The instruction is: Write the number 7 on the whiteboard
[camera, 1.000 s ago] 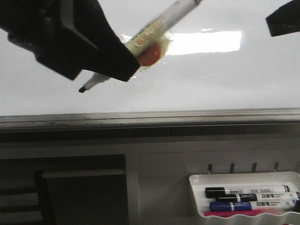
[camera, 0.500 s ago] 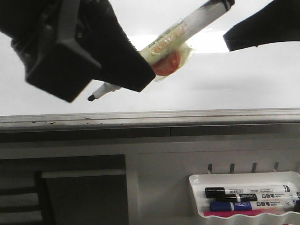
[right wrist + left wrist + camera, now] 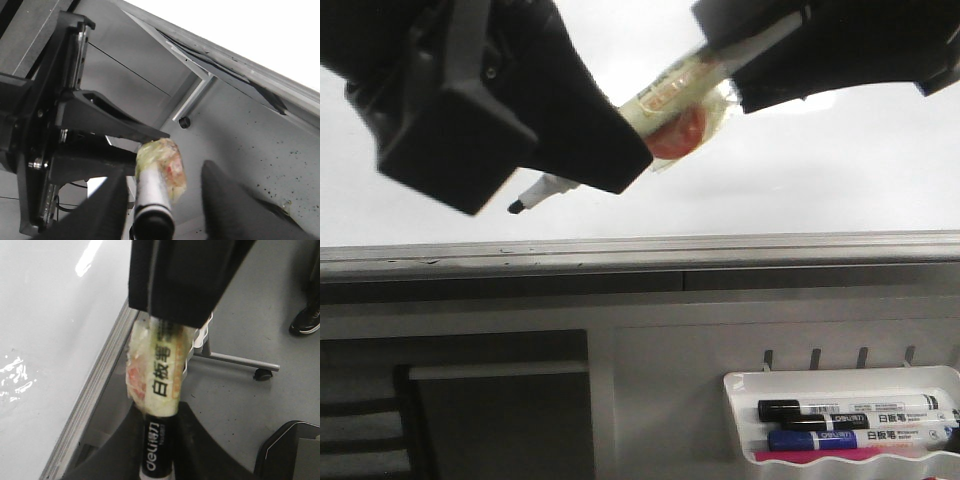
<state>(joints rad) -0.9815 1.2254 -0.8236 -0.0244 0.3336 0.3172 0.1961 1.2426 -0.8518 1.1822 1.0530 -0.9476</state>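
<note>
A white marker (image 3: 665,95) with a black chisel tip and a crumpled yellowish wrap with a red patch around its middle is held tilted over the whiteboard (image 3: 820,180), near that surface's grey metal front edge (image 3: 720,248). It is pinched between the jaws of the left gripper (image 3: 610,140), whose bulky black body covers much of the board's left part in the front view. The marker's capped rear end sits between the spread jaws of the right gripper (image 3: 165,200), seen in the right wrist view to stand on either side of the barrel without clearly touching it. No black stroke of the number 7 can be made out on the glossy white board, part of which is hidden behind both grippers. Bare board is seen to the right of the tip and along the front edge. Below the edge, a small white tray (image 3: 745,385) hanging on hooks holds a black-capped marker (image 3: 850,410), a blue-capped marker (image 3: 855,438) and a pink item beneath them
</note>
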